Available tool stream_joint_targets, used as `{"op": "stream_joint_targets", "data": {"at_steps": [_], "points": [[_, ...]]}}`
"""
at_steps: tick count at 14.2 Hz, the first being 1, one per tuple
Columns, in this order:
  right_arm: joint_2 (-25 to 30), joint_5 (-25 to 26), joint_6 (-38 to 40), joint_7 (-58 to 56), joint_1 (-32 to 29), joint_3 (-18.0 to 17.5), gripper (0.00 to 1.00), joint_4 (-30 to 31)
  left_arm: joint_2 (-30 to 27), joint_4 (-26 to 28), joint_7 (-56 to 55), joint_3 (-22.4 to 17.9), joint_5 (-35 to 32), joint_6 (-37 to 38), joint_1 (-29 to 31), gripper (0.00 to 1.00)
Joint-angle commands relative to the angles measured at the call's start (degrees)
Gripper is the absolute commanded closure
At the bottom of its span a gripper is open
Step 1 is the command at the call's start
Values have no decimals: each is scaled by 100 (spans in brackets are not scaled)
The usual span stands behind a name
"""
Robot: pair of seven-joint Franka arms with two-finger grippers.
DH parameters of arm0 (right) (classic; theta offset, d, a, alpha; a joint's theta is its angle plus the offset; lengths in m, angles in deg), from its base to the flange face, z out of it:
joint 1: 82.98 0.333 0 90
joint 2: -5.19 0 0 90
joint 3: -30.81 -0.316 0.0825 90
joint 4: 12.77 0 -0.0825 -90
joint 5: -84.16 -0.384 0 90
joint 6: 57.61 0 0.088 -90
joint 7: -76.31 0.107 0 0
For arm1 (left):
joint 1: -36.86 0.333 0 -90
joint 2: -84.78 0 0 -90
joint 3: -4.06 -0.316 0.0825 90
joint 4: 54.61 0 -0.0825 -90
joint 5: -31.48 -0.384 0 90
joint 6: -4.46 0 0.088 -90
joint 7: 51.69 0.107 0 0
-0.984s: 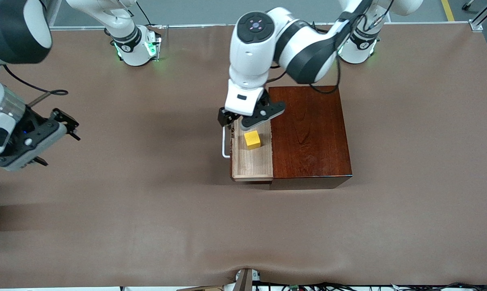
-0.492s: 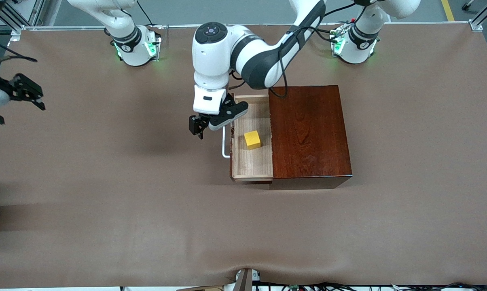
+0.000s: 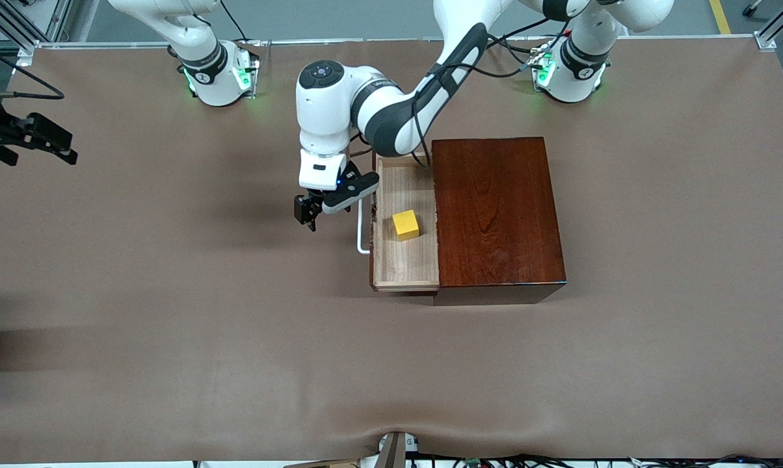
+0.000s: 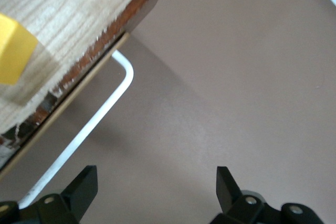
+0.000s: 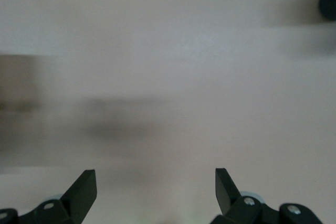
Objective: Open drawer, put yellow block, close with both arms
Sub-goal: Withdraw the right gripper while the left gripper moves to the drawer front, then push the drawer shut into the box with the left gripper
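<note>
Currently, drawer: the pale light-wood sliding tray [image 3: 406, 224] of the glossy dark reddish-brown wooden box [image 3: 497, 218] stands pulled out toward the right arm's end of the brown counter [image 3: 235, 338]; its long axis runs from nearer the front camera to farther from it.
Handle: a white U-shaped loop [image 3: 361, 227] on the drawer's front face, pointing toward the right arm's end.
Yellow block: a small bright-yellow cube [image 3: 406, 225] resting on the drawer's floor, about midway along its length, apart from the walls.
Left pincer: black two-finger pincer [image 3: 318, 208] of the white left arm, over the bare counter just beside the handle; fingers [image 4: 84, 187] spread wide, holding nothing.
Right pincer: black pincer [image 3: 30, 140] at the edge of the front view, over the right arm's end of the counter, well apart from the box; fingers [image 5: 83, 190] wide apart, empty.
Obstruction: nothing lies on the counter between the left pincer and the handle.
</note>
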Motion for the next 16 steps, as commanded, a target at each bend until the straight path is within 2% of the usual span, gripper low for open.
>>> {"op": "stream_joint_targets", "data": {"at_steps": [1,9,16], "points": [[250,-264,179,195,100,173,0,118,195,-229,-162,-219,-62,-32,-121,0],[241,-211,48,133,214,86,0,22,432,-158,-312,-229,-70,258,-165,0],[180,-211,101,186,171,121,0,-172,336,-150,-172,-246,-88,995,1,0]]}}
